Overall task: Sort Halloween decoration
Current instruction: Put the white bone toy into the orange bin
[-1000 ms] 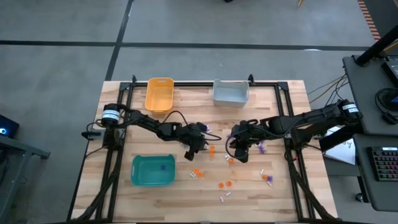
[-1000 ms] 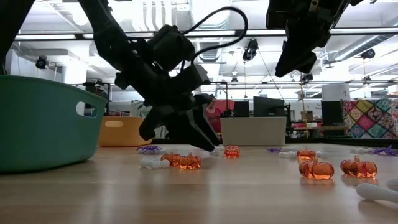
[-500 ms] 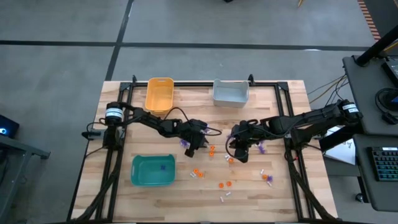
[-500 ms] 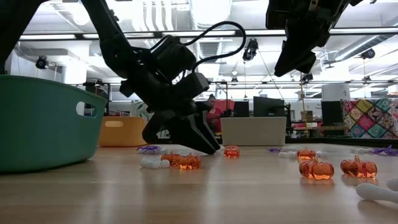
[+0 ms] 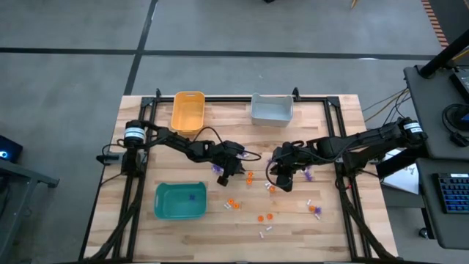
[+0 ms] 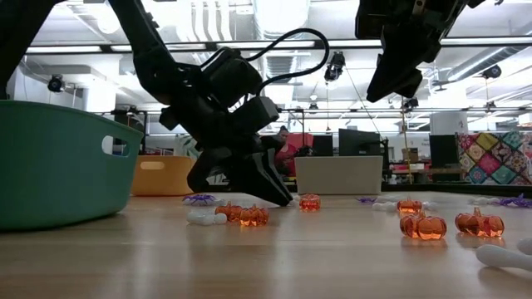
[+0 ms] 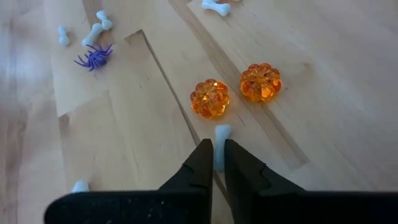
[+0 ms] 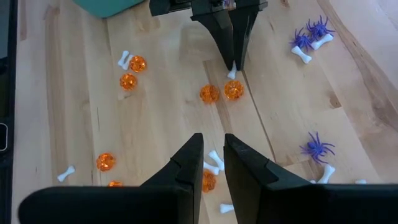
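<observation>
left hand (image 7: 215, 163) down on the desk (image 7: 323, 112) near its middle, fingers pinched shut on a small white bone (image 7: 221, 134) lying just beside two orange pumpkins (image 7: 210, 99) – only the bone's end pokes out past the tips. right hand (image 8: 212, 163) hovering above the scatter nearby, fingers a narrow gap apart and holding nothing; purple spiders (image 8: 318, 148), more bones and pumpkins spread loose over the desk's middle and near side. likely light, hard, glossy plastic – prone to squirt from a pinch, so best gripped across the bone's thin shaft, not its knobby ends.
</observation>
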Tool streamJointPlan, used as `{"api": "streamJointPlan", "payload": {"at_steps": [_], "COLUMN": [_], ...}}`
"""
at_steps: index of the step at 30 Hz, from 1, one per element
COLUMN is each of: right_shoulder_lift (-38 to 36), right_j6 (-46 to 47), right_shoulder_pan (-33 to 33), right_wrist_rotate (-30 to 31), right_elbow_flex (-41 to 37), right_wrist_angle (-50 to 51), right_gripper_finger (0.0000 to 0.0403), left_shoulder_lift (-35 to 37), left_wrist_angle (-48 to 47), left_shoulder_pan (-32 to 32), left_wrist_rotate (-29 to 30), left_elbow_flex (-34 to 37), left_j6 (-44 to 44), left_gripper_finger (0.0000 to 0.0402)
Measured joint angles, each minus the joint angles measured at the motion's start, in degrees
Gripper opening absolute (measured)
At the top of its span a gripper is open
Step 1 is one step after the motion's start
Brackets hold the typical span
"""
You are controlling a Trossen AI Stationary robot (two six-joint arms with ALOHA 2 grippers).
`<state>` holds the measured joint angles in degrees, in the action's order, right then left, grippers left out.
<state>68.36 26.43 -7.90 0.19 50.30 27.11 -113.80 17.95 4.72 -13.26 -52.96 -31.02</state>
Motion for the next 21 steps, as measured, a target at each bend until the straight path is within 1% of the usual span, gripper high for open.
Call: {"api": "streamJointPlan", "payload": {"at_steps": [5,9,12,16,21], "right_shoulder_lift": [0.0,0.0,0.0,0.0,0.0], "right_j6": [0.0,0.1,0.2,0.2,0.2], "right_shoulder_pan": [0.0,0.0,0.0,0.0,0.0], "right_wrist_rotate": [0.0,0.0,0.0,0.0,0.0], "right_elbow_flex": [0.0,0.0,0.0,0.0,0.0], "right_wrist_angle": [0.0,-0.1,-0.3,-0.8,-1.5], "right_gripper_finger": [0.0054,0.0054,0.0054,0.0054,0.0054], "left_shoulder_lift": [1.3,4.7,8.8,15.8,26.4], "left_wrist_angle": [-1.2,-3.3,-5.2,-11.0,-20.8], "left_shoulder_pan": [0.0,0.1,0.2,1.0,3.6], "left_wrist_rotate": [0.1,-0.2,-0.3,-0.4,4.2], "left_elbow_flex": [0.1,0.4,0.3,0.3,0.2], "left_j6": [0.8,1.6,1.7,1.7,0.1], "left_gripper_finger": [0.0002,0.0001,0.0001,0.0,0.0]}}
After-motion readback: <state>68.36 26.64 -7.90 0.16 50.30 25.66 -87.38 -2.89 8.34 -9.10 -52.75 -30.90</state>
